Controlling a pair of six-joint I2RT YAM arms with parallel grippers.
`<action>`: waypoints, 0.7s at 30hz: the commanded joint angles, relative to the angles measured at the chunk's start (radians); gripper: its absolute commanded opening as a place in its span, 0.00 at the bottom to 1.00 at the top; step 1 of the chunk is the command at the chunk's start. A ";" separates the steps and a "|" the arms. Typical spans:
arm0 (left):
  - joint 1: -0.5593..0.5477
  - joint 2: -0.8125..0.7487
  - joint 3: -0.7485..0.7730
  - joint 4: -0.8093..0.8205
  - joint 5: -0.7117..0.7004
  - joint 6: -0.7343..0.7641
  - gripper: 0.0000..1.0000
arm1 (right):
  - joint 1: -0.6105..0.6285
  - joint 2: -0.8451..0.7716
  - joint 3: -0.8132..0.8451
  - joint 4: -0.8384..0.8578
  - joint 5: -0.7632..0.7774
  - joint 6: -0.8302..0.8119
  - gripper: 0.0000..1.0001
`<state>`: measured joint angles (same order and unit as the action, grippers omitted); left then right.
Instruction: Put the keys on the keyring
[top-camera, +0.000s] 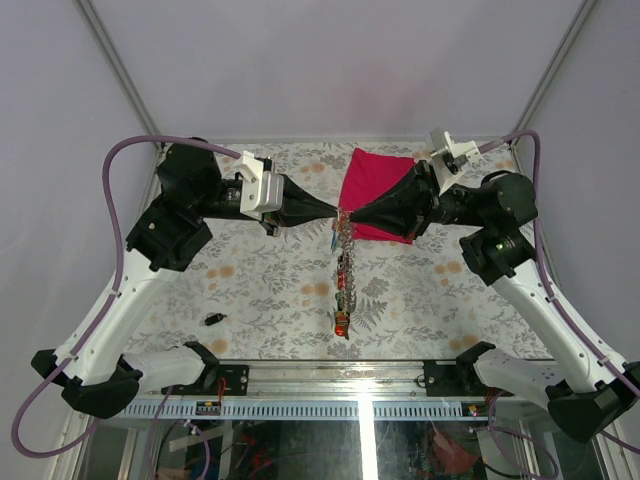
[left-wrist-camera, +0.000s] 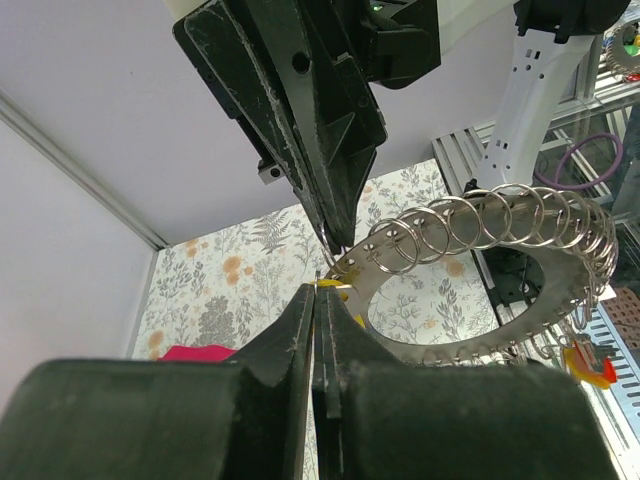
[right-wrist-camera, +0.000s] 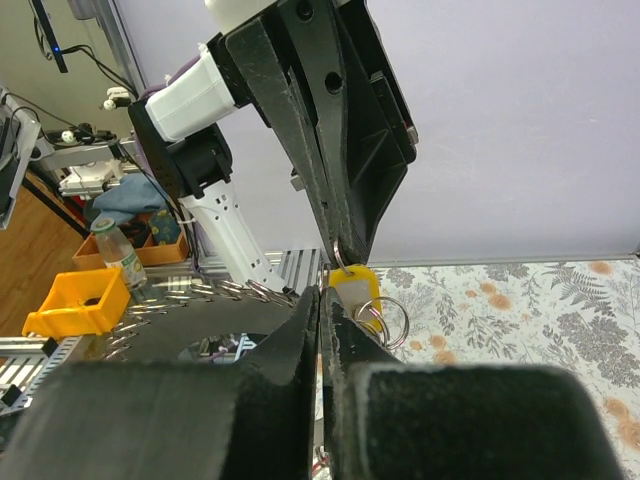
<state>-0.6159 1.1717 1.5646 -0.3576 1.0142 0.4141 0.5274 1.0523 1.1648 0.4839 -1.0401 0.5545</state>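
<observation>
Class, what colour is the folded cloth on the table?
The cloth is red; top external view shows it best.

L arm (top-camera: 112, 300): white lower link; black joint housings at elbow + shoulder.
R arm (top-camera: 533, 300): same build, white + black.
LED (top-camera: 497, 243): small, green, lit, on R elbow housing.
Cables (top-camera: 118, 195): purple, one per arm, along the outer side.
Wrist cams (top-camera: 262, 187): white boxy mounts, one behind each gripper.
L gripper (top-camera: 333, 212): matte black, wedge tapering to a point.
R gripper (top-camera: 347, 217): same black wedge.
Fingers (left-wrist-camera: 285, 335): black plastic, edges scuffed whitish; round screw holes in side plates.
Bases (top-camera: 100, 392): black blocks.
</observation>
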 joint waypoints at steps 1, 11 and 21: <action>0.001 0.003 0.015 0.049 0.029 0.006 0.00 | -0.005 0.007 0.067 0.085 0.014 0.026 0.00; -0.004 0.012 0.024 0.049 0.046 0.004 0.00 | -0.005 0.027 0.079 0.065 -0.004 0.035 0.00; -0.009 0.018 0.033 0.050 0.049 0.002 0.00 | -0.004 0.037 0.084 0.035 -0.012 0.030 0.00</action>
<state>-0.6163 1.1912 1.5650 -0.3580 1.0340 0.4137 0.5274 1.0843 1.1809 0.4786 -1.0504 0.5739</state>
